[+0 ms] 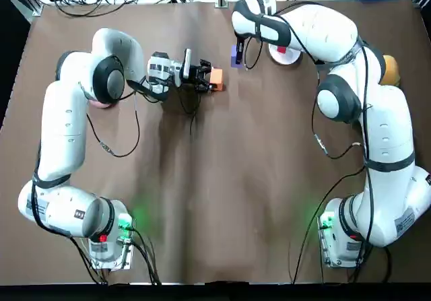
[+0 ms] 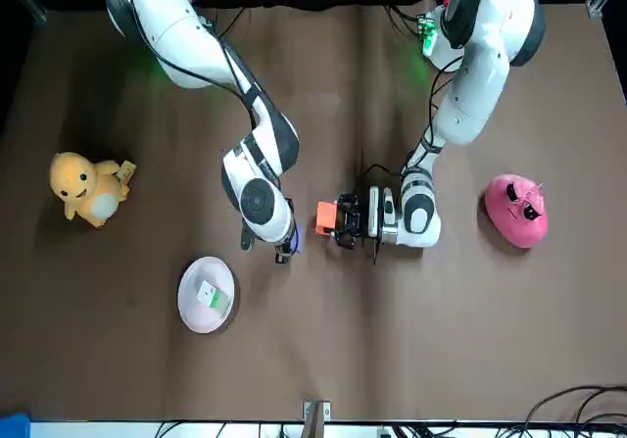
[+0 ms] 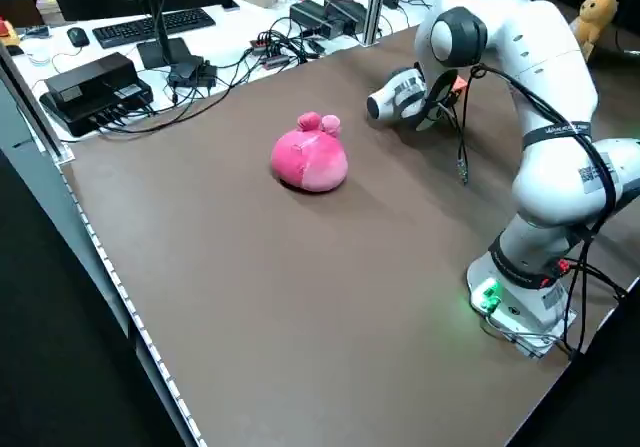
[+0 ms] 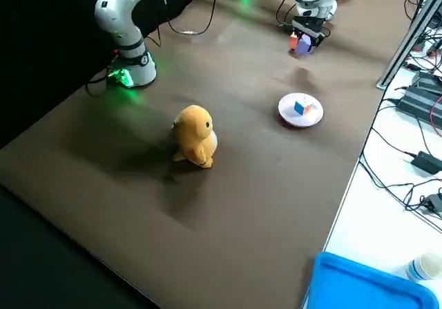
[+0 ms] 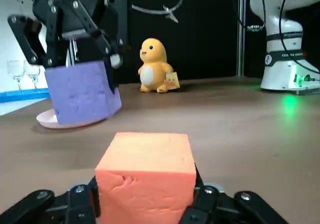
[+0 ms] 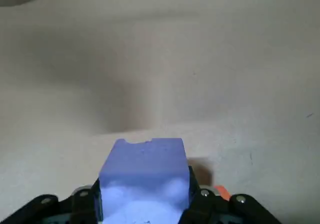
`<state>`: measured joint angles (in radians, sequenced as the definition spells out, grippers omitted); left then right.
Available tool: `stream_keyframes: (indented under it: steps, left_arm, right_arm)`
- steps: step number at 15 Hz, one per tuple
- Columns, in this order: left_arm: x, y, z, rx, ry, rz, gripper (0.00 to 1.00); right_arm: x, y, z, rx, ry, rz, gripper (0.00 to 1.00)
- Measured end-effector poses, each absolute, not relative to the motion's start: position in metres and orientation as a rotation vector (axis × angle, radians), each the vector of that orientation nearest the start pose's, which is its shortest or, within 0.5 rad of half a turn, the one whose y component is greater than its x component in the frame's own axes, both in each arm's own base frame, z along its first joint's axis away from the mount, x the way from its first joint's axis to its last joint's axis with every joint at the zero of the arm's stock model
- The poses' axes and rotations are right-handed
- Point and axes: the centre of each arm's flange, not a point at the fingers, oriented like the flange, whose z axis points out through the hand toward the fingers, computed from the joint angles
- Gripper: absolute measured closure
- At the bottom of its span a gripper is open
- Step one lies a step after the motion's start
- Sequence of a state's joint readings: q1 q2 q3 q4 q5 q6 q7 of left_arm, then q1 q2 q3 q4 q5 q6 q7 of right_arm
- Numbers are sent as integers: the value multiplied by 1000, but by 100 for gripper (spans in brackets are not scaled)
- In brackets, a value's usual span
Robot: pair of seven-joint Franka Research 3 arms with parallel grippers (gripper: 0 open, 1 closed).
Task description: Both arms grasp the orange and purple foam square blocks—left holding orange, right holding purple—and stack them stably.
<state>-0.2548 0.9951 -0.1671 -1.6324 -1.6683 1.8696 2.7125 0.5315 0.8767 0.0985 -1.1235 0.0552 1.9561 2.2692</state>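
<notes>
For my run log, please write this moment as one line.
left gripper: shut on orange block | right gripper: shut on purple block | blocks: apart, not yet stacked

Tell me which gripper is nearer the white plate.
Right. The right gripper, shut on the purple block, hangs just beside the plate; the left gripper, shut on the orange block, sits farther off, beyond the right one.

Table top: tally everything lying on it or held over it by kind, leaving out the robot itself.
Foam blocks: 2 (orange foam square block, purple foam square block)
Plush toys: 2 (yellow plush animal, pink plush toy)
Plates: 1 (round pale plate)
Small cubes: 1 (small multicoloured cube on the plate)
Total: 6
</notes>
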Motion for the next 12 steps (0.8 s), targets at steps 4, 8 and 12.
stream_keyframes:
  steps: [4,8,12]
  left_arm:
    - [558,-320,54,1165,-1377,1129,37]
    - [557,-322,53,1174,-1386,1126,37]
    - [558,-322,53,1176,-1389,1126,37]
  right_arm:
    - [633,425,291,-2100,2362,223,41]
    - [629,432,301,-2102,2337,291,41]
    - [603,469,305,-2130,2297,355,41]
